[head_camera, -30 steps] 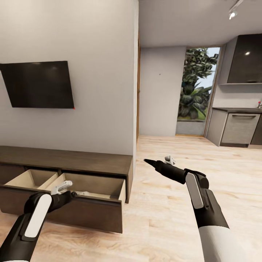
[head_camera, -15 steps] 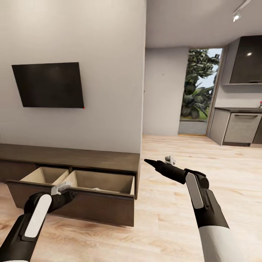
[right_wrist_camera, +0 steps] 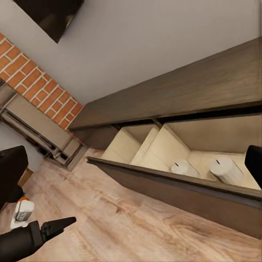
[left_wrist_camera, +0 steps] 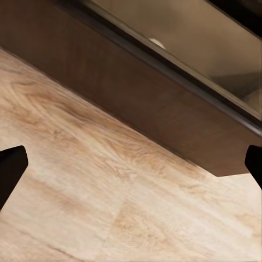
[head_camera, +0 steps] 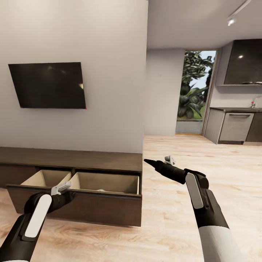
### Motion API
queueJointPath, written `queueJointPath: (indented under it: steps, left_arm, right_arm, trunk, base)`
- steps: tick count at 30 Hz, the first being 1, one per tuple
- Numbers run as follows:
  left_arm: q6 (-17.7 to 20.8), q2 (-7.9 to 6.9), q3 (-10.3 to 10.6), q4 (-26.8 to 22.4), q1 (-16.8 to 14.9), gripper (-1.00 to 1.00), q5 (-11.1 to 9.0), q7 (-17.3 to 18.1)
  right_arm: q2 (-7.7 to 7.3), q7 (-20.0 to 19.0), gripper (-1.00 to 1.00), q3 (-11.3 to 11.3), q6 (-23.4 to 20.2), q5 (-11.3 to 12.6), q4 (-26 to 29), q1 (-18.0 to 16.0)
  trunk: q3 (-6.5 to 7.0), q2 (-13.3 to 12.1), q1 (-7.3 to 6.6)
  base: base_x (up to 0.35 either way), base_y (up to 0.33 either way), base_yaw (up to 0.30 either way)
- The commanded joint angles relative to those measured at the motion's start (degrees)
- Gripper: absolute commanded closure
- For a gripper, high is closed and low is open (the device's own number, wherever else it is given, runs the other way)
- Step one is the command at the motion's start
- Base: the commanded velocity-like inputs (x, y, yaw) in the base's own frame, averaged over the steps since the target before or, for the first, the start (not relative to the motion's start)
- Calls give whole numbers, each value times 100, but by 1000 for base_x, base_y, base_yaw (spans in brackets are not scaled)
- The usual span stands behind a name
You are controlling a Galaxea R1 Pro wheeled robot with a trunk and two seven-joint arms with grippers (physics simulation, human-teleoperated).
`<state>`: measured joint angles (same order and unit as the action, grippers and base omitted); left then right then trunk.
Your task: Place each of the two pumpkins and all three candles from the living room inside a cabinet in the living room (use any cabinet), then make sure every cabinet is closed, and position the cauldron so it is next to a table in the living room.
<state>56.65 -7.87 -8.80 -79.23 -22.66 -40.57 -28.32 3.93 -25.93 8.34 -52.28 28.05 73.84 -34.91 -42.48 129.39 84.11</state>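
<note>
Clearly the long, low dark brown wooden cabinet (head_camera: 72, 162) stands against the grey wall under the black wall-mounted television (head_camera: 47, 85), its wide drawer (head_camera: 105, 182) pulled out over the pale wood floor (head_camera: 203, 174). Two short cream-white cylinder candles (right_wrist_camera: 226, 170) lie inside its pale compartment, as the right wrist view shows. The left gripper (head_camera: 61, 188) hovers just at the drawer's front edge; its dark fingertips sit wide apart at the borders of its wrist view, so it is spread and empty. The right gripper (head_camera: 150, 161) hangs over open floor beside the cabinet, also spread with nothing held. The drawer juts into the robot's path: a base turn could knock the left arm against its front. Left open, it would also fail the closing requirement. No pumpkin or cauldron can be placed from these views.
</note>
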Motion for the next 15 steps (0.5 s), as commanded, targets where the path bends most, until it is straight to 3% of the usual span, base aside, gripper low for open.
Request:
queueJointPath:
  steps: [1, 7, 15]
  left_arm:
    - [13, 0, -1, -5, -2, -100, -62, -51]
    - [13, 3, 1, -4, -2, -100, -68, -51]
    - [13, 4, 1, -4, -2, -100, -78, -51]
  right_arm:
    - [13, -35, -100, 17, -36, -25, 0, -7]
    - [12, -36, -100, 18, -35, -31, -68, -7]
    - [10, -27, -100, 18, -36, -45, -74, -7]
  trunk:
    - [-4, 3, -1]
    - [13, 3, -1]
    - [16, 3, -1]
  base:
    - [0, 303, -249]
    - [0, 304, -238]
    - [-84, 305, -36]
